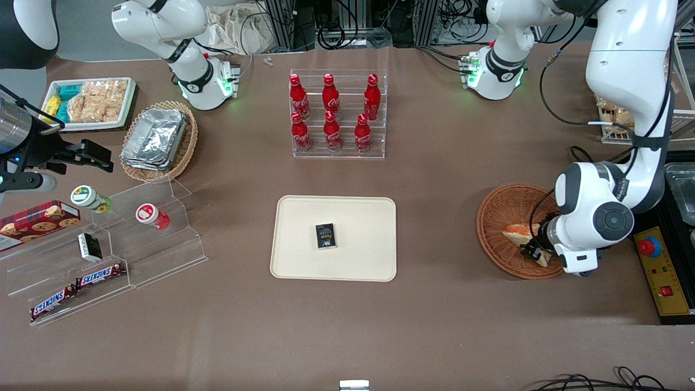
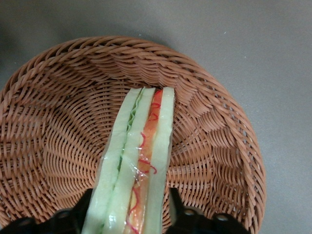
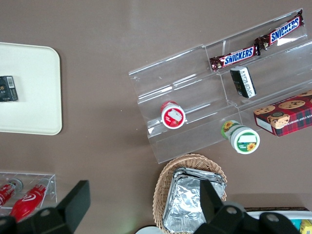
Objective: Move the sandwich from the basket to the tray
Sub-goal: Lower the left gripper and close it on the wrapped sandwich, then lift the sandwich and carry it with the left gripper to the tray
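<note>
Tray (image 1: pixel 304 260): cream rectangle at the table's middle, well apart from my fingers, toward the parked arm's end; a small black packet (image 1: pixel 326 236) lies on it.
Basket (image 1: pixel 507 209): reddish-brown wicker round directly under my gripper (image 1: pixel 535 254).
Sandwich (image 2: pixel 139 161): on edge inside the basket, clear-wrapped, bread, green and orange-red layers showing; its long axis runs straight out from between my fingers toward the basket's rim.
Fingers (image 2: pixel 176 204): one dark pad at each bread face of the wedge, the gap narrowed to the sandwich's thickness; I am clasping its near end.
</note>
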Motion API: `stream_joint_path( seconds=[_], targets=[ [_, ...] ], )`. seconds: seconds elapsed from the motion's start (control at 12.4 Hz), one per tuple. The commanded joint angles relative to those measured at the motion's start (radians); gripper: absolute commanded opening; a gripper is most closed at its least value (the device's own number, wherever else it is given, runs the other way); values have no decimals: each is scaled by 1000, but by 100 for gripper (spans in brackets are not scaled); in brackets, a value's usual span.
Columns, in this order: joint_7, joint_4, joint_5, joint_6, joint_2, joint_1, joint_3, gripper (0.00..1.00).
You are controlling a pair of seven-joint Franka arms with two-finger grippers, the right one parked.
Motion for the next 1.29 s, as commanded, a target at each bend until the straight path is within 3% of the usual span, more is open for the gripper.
stream_joint_path(
  seconds=[0.0, 0.24, 0.56, 0.72, 0.97, 1.21],
  targets=[
    [37, -5, 18, 6, -12, -4, 1, 0],
    [38, 29, 19, -53, -45, -6, -22, 0],
    [38, 228, 18, -268, -73, -4, -113, 0],
    [40, 340, 15, -365, -75, -4, -188, 0],
    [93, 441, 13, -376, -69, -4, -301, 0],
    [178, 509, 25, -359, 41, -16, -433, 0]
  ],
)
